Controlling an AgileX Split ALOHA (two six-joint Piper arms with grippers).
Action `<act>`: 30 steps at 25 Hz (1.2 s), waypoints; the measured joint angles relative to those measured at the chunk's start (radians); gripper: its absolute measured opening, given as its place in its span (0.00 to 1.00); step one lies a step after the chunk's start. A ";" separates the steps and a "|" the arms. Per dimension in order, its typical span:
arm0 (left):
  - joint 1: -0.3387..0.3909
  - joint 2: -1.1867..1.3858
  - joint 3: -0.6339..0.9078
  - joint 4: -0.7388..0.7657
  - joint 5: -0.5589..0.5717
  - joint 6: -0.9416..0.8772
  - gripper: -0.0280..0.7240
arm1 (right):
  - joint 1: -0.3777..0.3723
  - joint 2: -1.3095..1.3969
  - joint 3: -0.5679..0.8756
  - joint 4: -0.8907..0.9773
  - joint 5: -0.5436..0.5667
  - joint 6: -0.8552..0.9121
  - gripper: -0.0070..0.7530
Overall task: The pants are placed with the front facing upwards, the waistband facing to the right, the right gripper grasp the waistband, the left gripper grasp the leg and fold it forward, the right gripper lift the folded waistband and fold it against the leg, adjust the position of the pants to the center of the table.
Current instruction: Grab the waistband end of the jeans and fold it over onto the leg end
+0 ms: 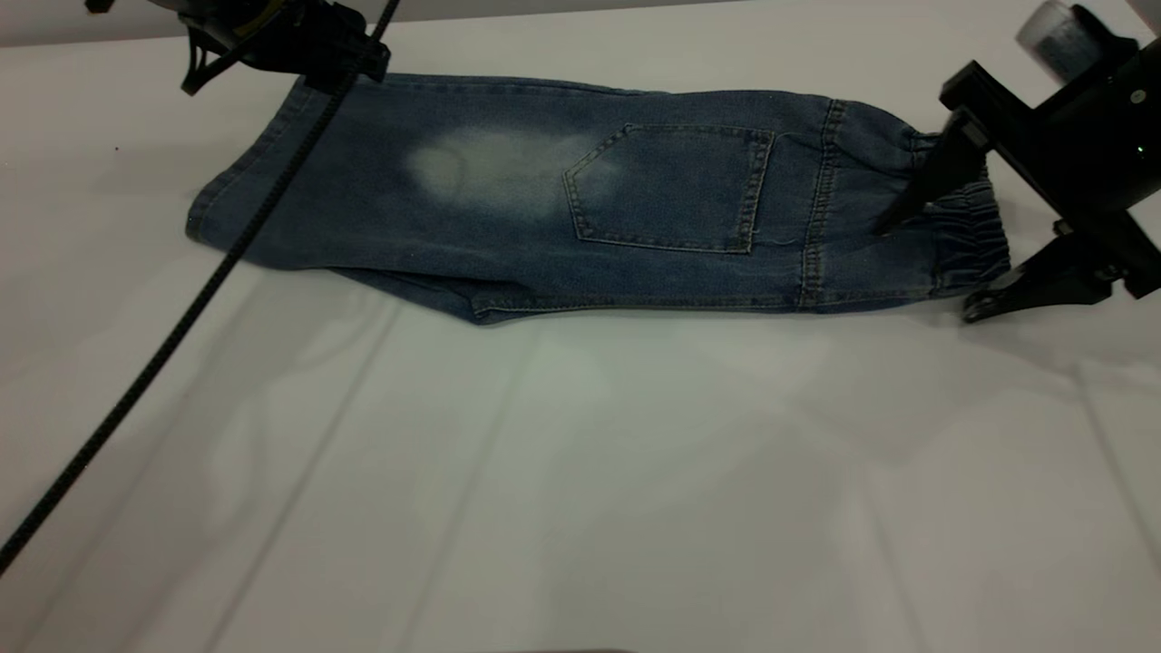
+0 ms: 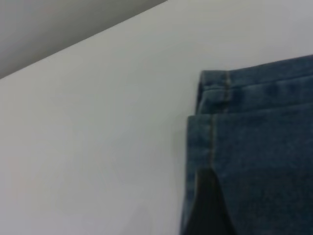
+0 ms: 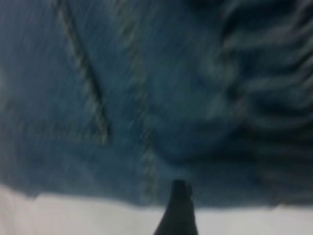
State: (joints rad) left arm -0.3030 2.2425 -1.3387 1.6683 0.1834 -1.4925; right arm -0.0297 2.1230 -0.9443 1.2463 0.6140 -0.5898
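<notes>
The blue denim pants [image 1: 508,209] lie folded lengthwise on the white table [image 1: 580,490], back pocket [image 1: 671,186] up and a faded patch to its left. The gathered waistband [image 1: 975,227] points right. My right gripper [image 1: 930,270] is open and straddles the waistband, one jaw over the denim and the other by the near edge on the table. In the right wrist view the ruffled waistband [image 3: 264,88] is at the right of the frame. My left gripper [image 1: 349,68] hovers at the far corner of the leg hem [image 1: 245,172]; the stacked hem edges [image 2: 215,112] show in the left wrist view.
A black braided cable [image 1: 181,326] runs diagonally from the left gripper across the leg end and down to the table's near left. The table's far edge [image 2: 83,41] lies just behind the pants.
</notes>
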 joint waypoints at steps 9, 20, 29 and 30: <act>-0.018 0.000 0.000 0.000 -0.031 0.000 0.67 | 0.000 0.000 0.000 -0.002 -0.075 0.038 0.75; -0.018 0.000 0.000 0.000 -0.116 0.000 0.67 | 0.000 0.003 0.000 0.159 -0.086 -0.074 0.68; -0.027 0.000 0.000 0.003 -0.202 -0.001 0.67 | 0.000 0.042 0.000 0.286 -0.057 -0.219 0.34; -0.032 0.000 0.000 0.003 -0.211 -0.001 0.67 | 0.000 0.042 0.000 0.300 -0.057 -0.241 0.25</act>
State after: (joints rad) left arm -0.3352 2.2425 -1.3387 1.6710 -0.0275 -1.4933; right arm -0.0297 2.1645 -0.9443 1.5463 0.5568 -0.8303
